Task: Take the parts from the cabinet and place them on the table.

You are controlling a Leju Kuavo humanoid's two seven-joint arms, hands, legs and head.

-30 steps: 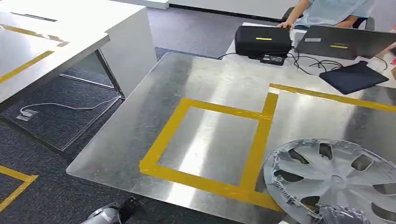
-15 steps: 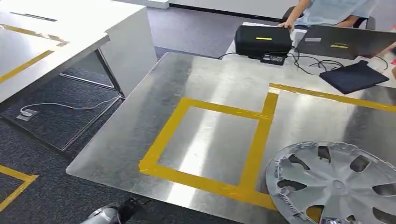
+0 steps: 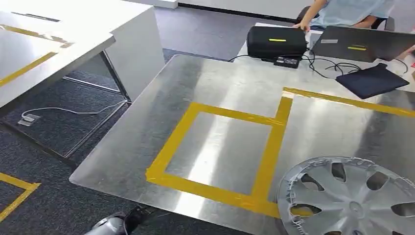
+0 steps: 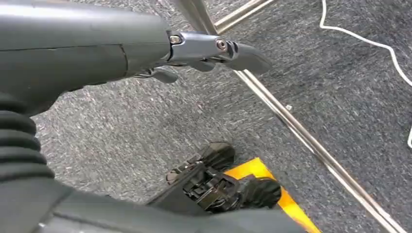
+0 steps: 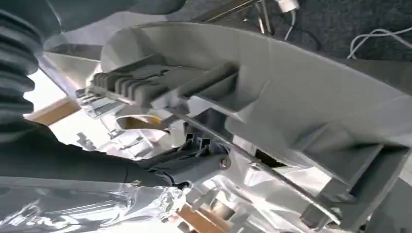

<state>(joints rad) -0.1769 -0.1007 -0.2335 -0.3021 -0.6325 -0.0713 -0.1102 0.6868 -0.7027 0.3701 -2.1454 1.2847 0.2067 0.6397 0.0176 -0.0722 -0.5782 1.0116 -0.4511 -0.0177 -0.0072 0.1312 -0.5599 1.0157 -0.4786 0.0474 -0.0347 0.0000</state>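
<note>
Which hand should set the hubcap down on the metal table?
The right hand: it already grips the hubcap over the metal table. The left hand hangs low over the carpet, holding nothing.

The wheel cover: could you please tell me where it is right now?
In the head view the wheel cover lies at the near right of the metal table, just right of the yellow tape square, its edge overlapping the tape.

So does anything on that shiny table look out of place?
The silver wheel cover hangs over the metal table's near edge and straddles the yellow tape, not sitting inside either marked box. Nothing looks damaged or spilled.
</note>
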